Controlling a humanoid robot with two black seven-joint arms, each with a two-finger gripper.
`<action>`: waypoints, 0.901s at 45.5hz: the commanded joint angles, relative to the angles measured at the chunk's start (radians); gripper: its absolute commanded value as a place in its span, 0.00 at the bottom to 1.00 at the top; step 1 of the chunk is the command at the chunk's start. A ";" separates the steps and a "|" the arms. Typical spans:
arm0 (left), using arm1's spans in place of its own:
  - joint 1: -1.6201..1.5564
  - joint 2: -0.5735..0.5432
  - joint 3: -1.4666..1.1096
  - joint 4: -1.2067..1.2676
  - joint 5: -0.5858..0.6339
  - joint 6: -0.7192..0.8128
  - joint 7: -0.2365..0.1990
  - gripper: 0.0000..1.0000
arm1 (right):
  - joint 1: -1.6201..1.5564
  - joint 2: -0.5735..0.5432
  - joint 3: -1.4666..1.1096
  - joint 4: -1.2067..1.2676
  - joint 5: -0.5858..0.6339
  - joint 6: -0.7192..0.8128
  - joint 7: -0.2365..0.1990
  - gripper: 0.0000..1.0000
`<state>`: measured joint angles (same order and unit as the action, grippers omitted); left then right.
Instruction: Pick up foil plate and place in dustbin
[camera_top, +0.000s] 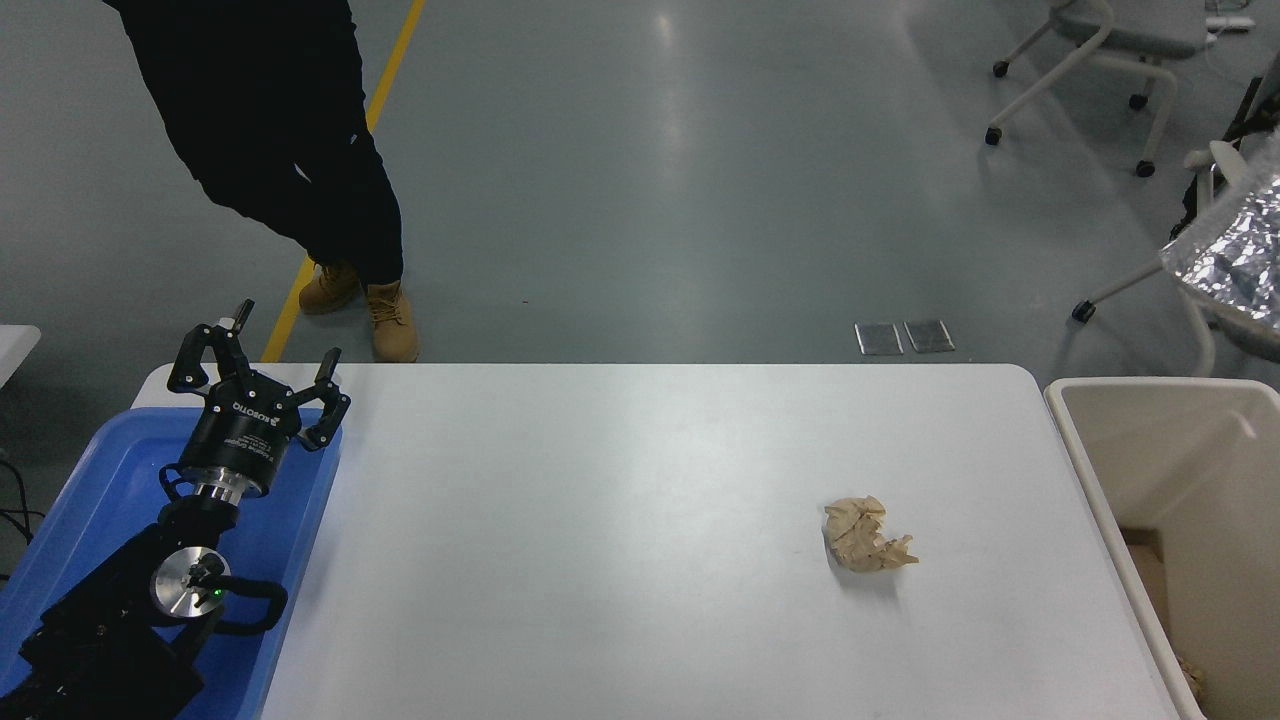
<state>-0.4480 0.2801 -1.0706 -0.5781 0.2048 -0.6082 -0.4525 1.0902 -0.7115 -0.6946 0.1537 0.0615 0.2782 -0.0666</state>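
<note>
The shiny crinkled foil plate (1238, 255) shows only in part at the right edge of the head view, held in the air above and beyond the beige dustbin (1100, 470). The right gripper that carries it is out of the picture. The dustbin stands against the table's right end, open, with a bit of cardboard low inside. My left gripper (258, 375) is parked open and empty over the blue tray at the lower left.
A crumpled tan paper wad (864, 535) lies on the white table (620, 540) right of centre. A shallow blue tray (90, 480) sits at the table's left end. A person (290, 150) in dark trousers and tan boots stands beyond the far left corner. Office chairs (1110, 60) stand at the back right.
</note>
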 joint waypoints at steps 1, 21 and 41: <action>0.000 0.001 0.001 0.001 -0.001 -0.001 0.000 0.98 | -0.251 0.043 0.133 -0.092 0.067 -0.138 -0.027 0.00; 0.000 -0.001 0.000 0.000 0.001 -0.001 0.000 0.98 | -0.501 0.196 0.368 -0.098 0.069 -0.292 -0.041 0.00; 0.000 0.001 0.000 0.000 0.001 0.001 0.000 0.98 | -0.529 0.241 0.382 -0.098 0.069 -0.310 -0.041 0.00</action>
<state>-0.4479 0.2802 -1.0707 -0.5782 0.2049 -0.6085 -0.4531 0.5816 -0.4933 -0.3274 0.0570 0.1294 -0.0202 -0.1066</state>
